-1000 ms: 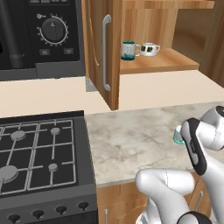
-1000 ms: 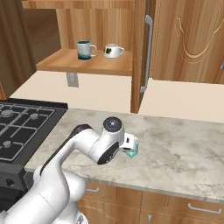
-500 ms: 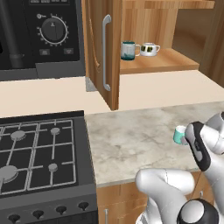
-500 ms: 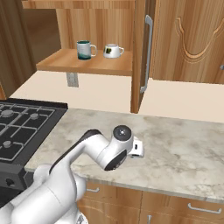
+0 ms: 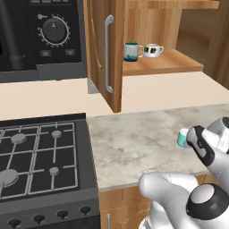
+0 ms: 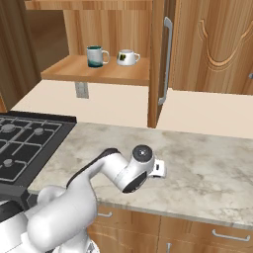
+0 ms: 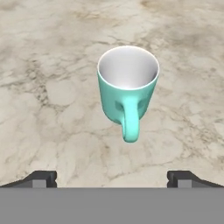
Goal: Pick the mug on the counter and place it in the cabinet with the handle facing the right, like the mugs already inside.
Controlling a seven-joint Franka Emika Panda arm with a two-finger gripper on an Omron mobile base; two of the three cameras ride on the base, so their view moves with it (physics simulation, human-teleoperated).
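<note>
Hand view has the mug (image 7: 127,85) dead centre, standing upright on the marbled counter (image 7: 48,65), mouth up, with its handle (image 7: 130,123) pointing straight back toward the camera. The gripper (image 7: 112,178) sits above it with its jaws spread wide and nothing between them, so no grip yet; the mug stands free on the stone. My worry from here: that handle sits right on the line between the two fingertips, so if the hand drops straight down, a finger could clip the loop or the rim and tip or spin the mug. Even a clean grab could turn it a bit, and then the handle may not end up facing right like the dark teal mug (image 6: 97,56) and the white mug (image 6: 127,57) on the cabinet (image 6: 99,72) shelf. The door (image 6: 159,59) with the silver bar (image 6: 165,59) hangs open next to that shelf, so the carry up there needs to steer around it. The left base view gives just a sliver of mint at the counter's right end, poking out past the arm, so you get where it stands in the room but no handle direction. The right base view shows the cabinet layout nicely.
</note>
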